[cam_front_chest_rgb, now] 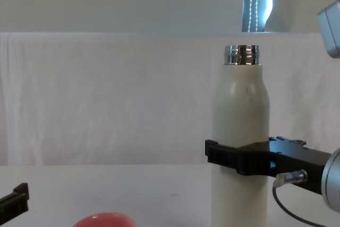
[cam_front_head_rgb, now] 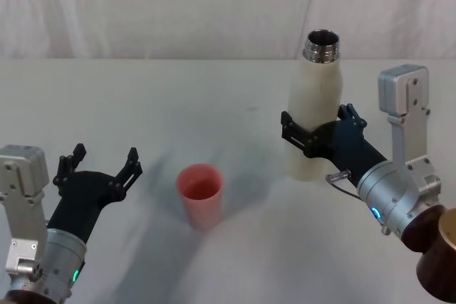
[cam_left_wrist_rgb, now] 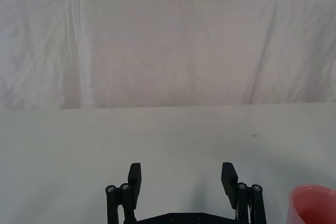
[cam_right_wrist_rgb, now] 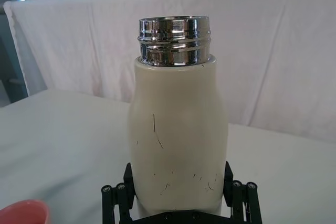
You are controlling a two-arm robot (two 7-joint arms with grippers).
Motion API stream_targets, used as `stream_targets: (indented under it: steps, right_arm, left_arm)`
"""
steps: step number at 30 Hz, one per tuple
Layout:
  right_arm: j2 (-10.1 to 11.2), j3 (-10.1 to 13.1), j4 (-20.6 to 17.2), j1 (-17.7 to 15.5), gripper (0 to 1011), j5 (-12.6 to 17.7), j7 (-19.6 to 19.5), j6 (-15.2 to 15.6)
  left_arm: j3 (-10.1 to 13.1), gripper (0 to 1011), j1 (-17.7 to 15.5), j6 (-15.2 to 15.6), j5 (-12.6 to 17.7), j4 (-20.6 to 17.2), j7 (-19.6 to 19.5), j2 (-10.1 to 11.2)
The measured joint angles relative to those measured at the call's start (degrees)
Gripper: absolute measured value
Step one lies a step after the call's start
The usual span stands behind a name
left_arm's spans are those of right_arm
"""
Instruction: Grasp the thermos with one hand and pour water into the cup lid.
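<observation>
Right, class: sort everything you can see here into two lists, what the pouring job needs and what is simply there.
Needed for the job:
- thermos, upright, uncapped
- cup lid, open side up on the table
- right hand, fingers either side of the thermos

Simply there:
- left hand, open, holding nothing
- white table
- white backdrop cloth

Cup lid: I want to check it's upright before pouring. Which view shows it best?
The head view: the cup lid shows whole, upright, mouth up, between the grippers. The chest view catches only its rim at the bottom edge; both wrist views show just a corner of it.
</observation>
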Motion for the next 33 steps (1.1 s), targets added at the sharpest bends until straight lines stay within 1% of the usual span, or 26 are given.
stream_targets:
  steps: [8,11,13,16,19,26,29,30,33]
  right_arm:
    - [0.75,-0.35,0.56,0.17,960,1.72,-0.02,-0.05]
    - [1.16,-0.74,0.90,0.24,960,1.91,-0.32,-0.62]
    - [1.59,-1.25,1.47,0.38,960,1.88,-0.61,-1.61]
    - [1.92,-1.79,2.74,0.72,961,1.89,-0.89,-3.05]
    - [1.93,-2.29,5.32,1.74,960,2.30,-1.27,-4.68]
    - [1.42,-2.85,9.26,4.32,960,3.37,-1.89,-5.98]
    - [1.14,-3.66,11.50,5.94,961,3.61,-2.38,-6.55]
    - [1.14,-3.66,11.50,5.94,961,3.61,-2.38,-6.55]
    - [0.87,-4.29,13.54,7.40,960,3.93,-2.68,-7.04]
  left_arm:
    - [0.00,1001,0.00,0.00,0.00,0.00,0.00,0.00]
    - [0.00,1001,0.00,0.00,0.00,0.00,0.00,0.00]
    - [0.00,1001,0.00,0.00,0.00,0.00,0.00,0.00]
    - [0.00,1001,0.00,0.00,0.00,0.00,0.00,0.00]
    - [0.00,1001,0.00,0.00,0.00,0.00,0.00,0.00]
    - [0.00,1001,0.00,0.00,0.00,0.00,0.00,0.00]
    - [0.00,1001,0.00,0.00,0.00,0.00,0.00,0.00]
    - [0.00,1001,0.00,0.00,0.00,0.00,0.00,0.00]
    - [0.00,1001,0.00,0.00,0.00,0.00,0.00,0.00]
